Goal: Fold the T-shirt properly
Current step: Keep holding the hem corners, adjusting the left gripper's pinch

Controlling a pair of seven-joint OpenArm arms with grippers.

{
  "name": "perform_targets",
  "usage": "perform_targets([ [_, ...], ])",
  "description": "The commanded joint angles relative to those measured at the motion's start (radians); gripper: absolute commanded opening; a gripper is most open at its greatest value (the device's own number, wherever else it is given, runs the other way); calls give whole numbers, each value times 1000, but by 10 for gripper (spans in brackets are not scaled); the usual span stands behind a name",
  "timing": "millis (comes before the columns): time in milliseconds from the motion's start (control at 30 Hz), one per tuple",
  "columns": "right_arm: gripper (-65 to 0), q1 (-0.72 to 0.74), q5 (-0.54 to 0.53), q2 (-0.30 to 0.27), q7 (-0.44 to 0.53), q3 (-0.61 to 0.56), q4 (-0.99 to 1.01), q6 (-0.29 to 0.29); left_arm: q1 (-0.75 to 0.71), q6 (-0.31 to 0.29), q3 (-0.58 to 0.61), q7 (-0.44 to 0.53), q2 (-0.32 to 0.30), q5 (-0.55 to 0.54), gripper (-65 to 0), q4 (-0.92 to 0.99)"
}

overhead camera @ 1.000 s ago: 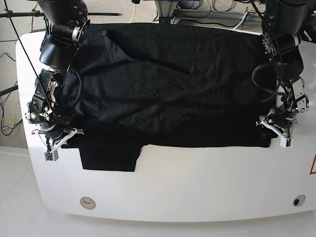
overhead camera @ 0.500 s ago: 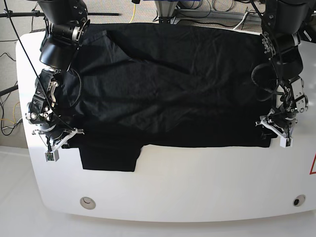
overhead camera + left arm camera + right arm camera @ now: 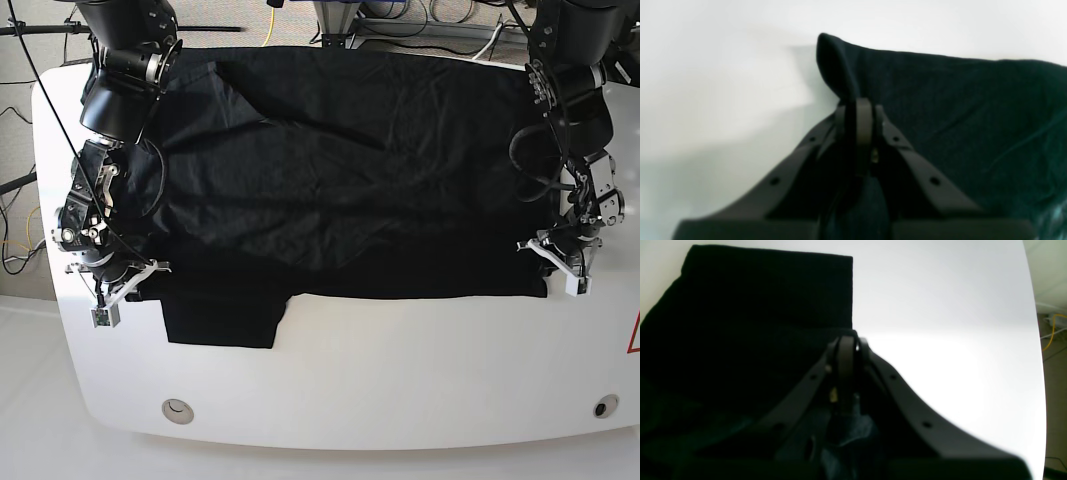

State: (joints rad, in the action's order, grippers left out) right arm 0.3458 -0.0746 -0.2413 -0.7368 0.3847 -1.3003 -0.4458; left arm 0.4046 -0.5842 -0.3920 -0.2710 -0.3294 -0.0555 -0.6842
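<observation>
Nearest you, the bare white table runs along the front edge, with one sleeve of the shirt lying flat on it as a dark square flap at front left in the base view. Just behind that flap, your right gripper sits low at the shirt's front left corner; in its wrist view its jaws are pressed together on a fold of black cloth at the fabric's edge, with the sleeve stretching away flat ahead of it and white tabletop to the side. Across the table, at the front right corner in the base view, your left gripper is down at the hem; its wrist view shows the jaws closed tight on the shirt's edge, a small peak of cloth standing up just beyond the tips and the rest of the fabric spreading off to one side. Between the two grippers the hem lies in a nearly straight line on the table. Farther back, the black shirt spreads over most of the table's width, flat but creased, with long wrinkles running across its middle and a fold ridge near the far left. At the far edge both arms rise out of view, and cables lie on the floor beyond.
</observation>
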Motion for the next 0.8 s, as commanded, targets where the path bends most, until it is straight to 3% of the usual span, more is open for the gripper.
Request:
perform_targets([
  [0,-642,31,-10,-16,35,2,-21,-2,18,-31,-4,8,-22,-57,-650,-29],
  [767,-643,39,-7,-15,53,3,-25,-1,29,-43,-3,8,-31,-66,-650,-17],
])
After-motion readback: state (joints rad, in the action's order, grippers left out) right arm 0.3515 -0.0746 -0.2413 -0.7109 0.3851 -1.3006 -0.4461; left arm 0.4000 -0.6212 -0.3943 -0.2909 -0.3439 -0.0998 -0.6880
